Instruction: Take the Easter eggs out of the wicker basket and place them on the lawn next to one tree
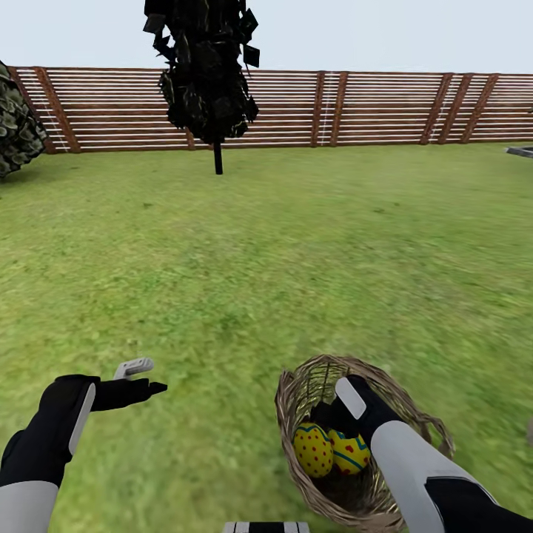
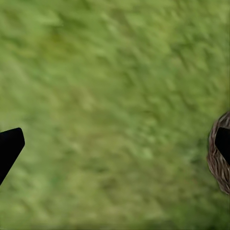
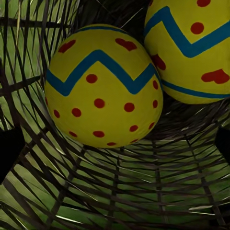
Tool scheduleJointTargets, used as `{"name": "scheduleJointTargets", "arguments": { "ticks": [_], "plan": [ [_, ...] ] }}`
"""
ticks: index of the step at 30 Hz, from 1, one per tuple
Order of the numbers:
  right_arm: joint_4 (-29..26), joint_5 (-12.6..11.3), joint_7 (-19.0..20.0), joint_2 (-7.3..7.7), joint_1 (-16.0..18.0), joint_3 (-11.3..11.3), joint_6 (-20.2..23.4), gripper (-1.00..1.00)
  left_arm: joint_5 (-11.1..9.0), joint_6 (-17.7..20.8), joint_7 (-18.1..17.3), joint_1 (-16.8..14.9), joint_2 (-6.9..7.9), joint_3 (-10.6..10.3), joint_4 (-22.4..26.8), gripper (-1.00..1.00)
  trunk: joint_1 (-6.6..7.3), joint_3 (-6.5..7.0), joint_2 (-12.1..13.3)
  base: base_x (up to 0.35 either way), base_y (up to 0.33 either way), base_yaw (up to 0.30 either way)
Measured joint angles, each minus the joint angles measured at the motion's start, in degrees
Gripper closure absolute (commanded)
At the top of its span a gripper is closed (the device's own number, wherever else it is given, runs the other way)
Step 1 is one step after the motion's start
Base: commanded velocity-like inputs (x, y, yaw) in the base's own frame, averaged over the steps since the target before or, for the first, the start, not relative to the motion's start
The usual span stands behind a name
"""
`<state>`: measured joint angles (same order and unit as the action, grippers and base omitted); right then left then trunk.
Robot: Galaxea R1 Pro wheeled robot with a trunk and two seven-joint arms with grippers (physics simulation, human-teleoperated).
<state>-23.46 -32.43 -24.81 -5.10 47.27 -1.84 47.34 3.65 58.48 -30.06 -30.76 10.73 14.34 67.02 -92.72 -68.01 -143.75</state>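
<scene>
**Right arm inside basket, reaching for an egg**

We see our right gripper [image 1: 334,414] down inside the wicker basket [image 1: 296,400] on the lawn [image 1: 266,259]; its fingers stand apart, nothing between them yet. Two Easter eggs [image 1: 313,449] lie touching near the basket's floor; a third we cannot see. Left gripper [image 1: 141,376] hovers beside the basket, fingers spread, empty. Our judgement: centre on the nearer egg [image 3: 103,86] and close gently, since round shells slip. Black conifer [image 1: 206,74] beyond the basket can be our tree.
</scene>
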Motion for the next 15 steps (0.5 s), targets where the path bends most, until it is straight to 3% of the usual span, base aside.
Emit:
{"name": "scheduleJointTargets", "arguments": {
  "ticks": [5,15],
  "plan": [
    [0.0,0.0,0.0,-0.16,0.0,0.0,0.0,-1.0,0.0,0.0,0.0,0.0,0.0,0.0,0.0,-1.0,-0.13,-1.1,-0.1,0.0,0.0,0.0],
    [0.0,0.0,0.0,-0.22,0.0,0.0,0.0,-1.0,0.0,0.0,0.0,0.0,0.08,0.0,0.0,-1.0,-0.13,-1.11,-0.1,0.0,0.004,0.0]
  ]
}}
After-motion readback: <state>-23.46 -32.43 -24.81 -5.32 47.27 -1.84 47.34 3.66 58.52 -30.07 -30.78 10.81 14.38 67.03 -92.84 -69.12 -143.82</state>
